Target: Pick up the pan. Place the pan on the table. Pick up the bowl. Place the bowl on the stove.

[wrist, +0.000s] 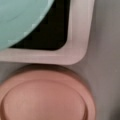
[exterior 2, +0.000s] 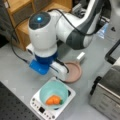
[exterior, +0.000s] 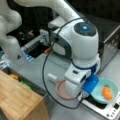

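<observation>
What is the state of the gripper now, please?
Gripper: low over the pan on the table; whether the jaws are open or closed cannot be told. The bowl sits on the stove.

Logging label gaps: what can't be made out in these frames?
- Gripper: no fingers in the wrist view; in both front views the arm's own body hides them, so open or shut is unknown.
- Pan: near half behind the arm; wrist view's bottom edge crops it.
- Bowl: cut by wrist view's top-left.
- Stove panel markings: blurred.
</observation>
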### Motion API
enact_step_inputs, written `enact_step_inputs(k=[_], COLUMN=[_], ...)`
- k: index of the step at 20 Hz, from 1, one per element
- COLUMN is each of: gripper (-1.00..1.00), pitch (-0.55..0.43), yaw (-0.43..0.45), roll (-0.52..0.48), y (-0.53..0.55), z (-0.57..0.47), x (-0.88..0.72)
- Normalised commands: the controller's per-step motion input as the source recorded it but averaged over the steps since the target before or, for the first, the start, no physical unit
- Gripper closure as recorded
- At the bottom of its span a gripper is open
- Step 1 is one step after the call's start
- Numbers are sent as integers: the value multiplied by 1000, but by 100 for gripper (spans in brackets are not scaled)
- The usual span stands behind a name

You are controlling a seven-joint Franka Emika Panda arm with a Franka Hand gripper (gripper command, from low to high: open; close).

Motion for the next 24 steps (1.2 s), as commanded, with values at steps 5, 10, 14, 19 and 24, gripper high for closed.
enact_step_inputs(k=[5,10,14,19,24], gripper=[-100,-100,-100,-100,-100], pitch=[-139,-196,-252,-275,-293], yaw=[58,44,20,8,29], roll=[-44,-79,-120,-145,-141], y=[7,85,141,175,96], z=[-110,-217,-254,-235,-221], x=[-547,-610,-655,-722,-595])
